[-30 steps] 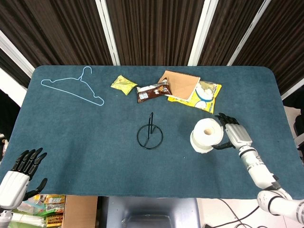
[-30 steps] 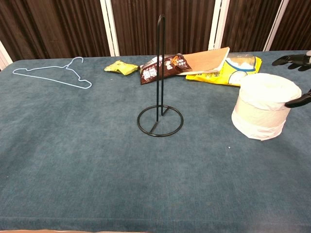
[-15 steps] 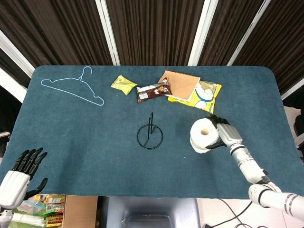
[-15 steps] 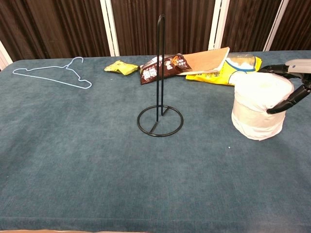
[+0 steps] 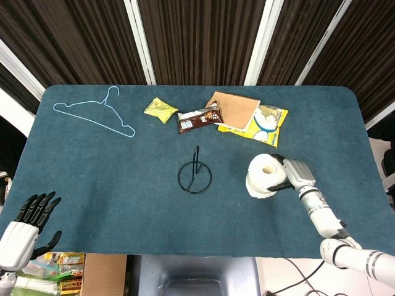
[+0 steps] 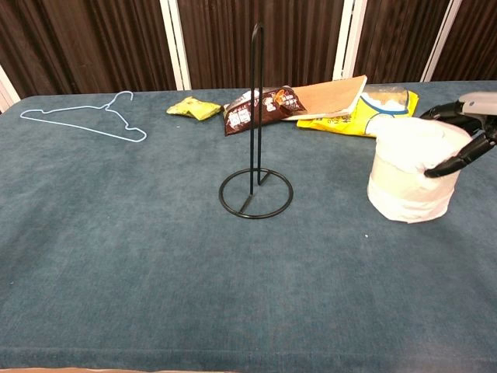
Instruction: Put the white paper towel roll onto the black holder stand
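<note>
Table (image 5: 92, 179), blue-green cloth. Far left: light blue hanger (image 5: 92, 113), flat. Far centre: small yellow packet (image 5: 161, 110), brown snack wrapper (image 5: 199, 118), tan notebook (image 5: 234, 109) lying partly over yellow bag (image 5: 266, 123).

Between the paper towel roll (image 5: 265, 176) and the black holder stand (image 5: 195, 174) lay a bare stretch of blue table (image 5: 123, 191). The stand's tall upright post (image 6: 255, 101) rose well above the roll's top. Behind them the snack packets (image 5: 199, 118) and notebook (image 5: 234, 109) crowded the far edge; the hanger (image 5: 95, 113) lay well apart, far left.
</note>
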Robot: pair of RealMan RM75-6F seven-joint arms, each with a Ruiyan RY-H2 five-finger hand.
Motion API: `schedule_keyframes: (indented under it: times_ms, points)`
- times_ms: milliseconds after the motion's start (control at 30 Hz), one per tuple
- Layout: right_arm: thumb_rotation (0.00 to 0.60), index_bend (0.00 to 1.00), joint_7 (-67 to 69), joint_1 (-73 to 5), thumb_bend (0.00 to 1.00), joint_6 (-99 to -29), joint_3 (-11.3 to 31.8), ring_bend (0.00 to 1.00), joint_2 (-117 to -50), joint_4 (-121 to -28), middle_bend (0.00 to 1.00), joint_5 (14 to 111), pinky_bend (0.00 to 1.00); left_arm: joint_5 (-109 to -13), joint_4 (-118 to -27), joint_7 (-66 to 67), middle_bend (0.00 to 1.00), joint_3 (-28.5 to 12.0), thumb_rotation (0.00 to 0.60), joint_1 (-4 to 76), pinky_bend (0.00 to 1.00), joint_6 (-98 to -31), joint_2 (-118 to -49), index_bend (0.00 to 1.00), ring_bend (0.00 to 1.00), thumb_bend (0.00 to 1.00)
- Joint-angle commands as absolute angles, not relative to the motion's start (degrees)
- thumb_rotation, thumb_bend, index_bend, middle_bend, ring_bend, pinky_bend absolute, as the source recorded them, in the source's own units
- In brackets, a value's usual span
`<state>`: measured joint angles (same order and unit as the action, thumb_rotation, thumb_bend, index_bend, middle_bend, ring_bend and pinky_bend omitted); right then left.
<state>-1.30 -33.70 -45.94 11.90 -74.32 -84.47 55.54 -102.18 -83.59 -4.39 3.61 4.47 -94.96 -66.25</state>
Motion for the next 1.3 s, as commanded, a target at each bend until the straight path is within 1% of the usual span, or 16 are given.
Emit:
schedule_keyframes:
  times_ms: [33,200,267,333,467,533,633,733,933,1067,1300]
  points:
    - [0.6,0.87,2.7,-31.58,0.28,-51.35,13.44,0.5,-74.58,-85.68,0.62,59.02,0.43,-102.12,-83.56,-4.47,0.0,3.57,0.6,4.47,0.08,-94.99,-66.23,0.0,0.0,0.4]
    - [0.6,0.9,8.49,-29.33,0.31,-56.67,15.18,0.53,-72.57,-89.09,0.65,64.04,0.43,-102.28,-83.73,-4.23,0.0,3.63,0.6,4.54,0.08,-94.87,-66.3,0.0,0.0,0.4]
    - [0.6,0.9,9.71,-28.74,0.33,-58.5,16.26,0.54,-71.27,-91.79,0.66,64.77,0.47,-102.26,-83.84,-3.97,0.0,3.69,0.6,4.53,0.08,-94.71,-66.32,0.0,0.0,0.4]
    - [0.6,0.91,8.01,-28.66,0.34,-60.06,17.14,0.57,-69.85,-95.28,0.67,64.59,0.53,-102.29,-83.94,-3.82,0.0,3.73,0.6,4.52,0.08,-94.66,-66.3,0.0,0.0,0.4]
    - [0.6,0.92,4.62,-29.3,0.35,-61.48,19.75,0.58,-66.13,-103.71,0.68,62.3,0.54,-102.14,-84.03,-3.51,0.0,3.67,0.6,4.56,0.08,-94.46,-66.37,0.0,0.0,0.4]
    - [0.6,0.92,2.43,-30.18,0.35,-62.56,22.09,0.59,-64.39,-108.78,0.68,59.28,0.56,-102.06,-84.09,-3.35,0.0,3.67,0.6,4.56,0.08,-94.35,-66.4,0.0,0.0,0.39]
    - [0.6,0.92,-2.14,-32.23,0.35,-63.27,24.34,0.59,-62.71,-113.51,0.68,54.96,0.58,-101.88,-84.11,-3.19,0.0,3.61,0.6,4.59,0.08,-94.19,-66.44,0.0,0.0,0.39]
    - [0.6,0.92,-6.54,-35.06,0.36,-64.35,26.92,0.59,-61.74,-118.35,0.68,49.82,0.58,-101.63,-84.12,-3.18,0.0,3.57,0.6,4.72,0.08,-93.78,-66.41,0.0,0.0,0.39]
    - [0.6,0.92,-12.91,-42.49,0.36,-65.37,31.74,0.59,-60.4,-125.67,0.69,35.12,0.58,-102.24,-84.8,-5.05,0.0,4.81,0.6,5.24,0.08,-92.16,-65.05,0.0,0.0,0.4]
    - [0.6,0.92,-15.92,-46.08,0.36,-67.48,32.68,0.59,-60.37,-127.84,0.69,29.81,0.58,-101.92,-84.72,-5.21,0.0,4.64,0.6,4.99,0.08,-92.63,-65.0,0.0,0.0,0.4]
    - [0.6,0.92,-17.29,-48.71,0.36,-70.17,32.42,0.59,-60.73,-129.94,0.69,26.78,0.58,-101.78,-84.39,-5.86,0.0,4.58,0.6,4.87,0.08,-92.92,-64.87,0.0,0.0,0.39]
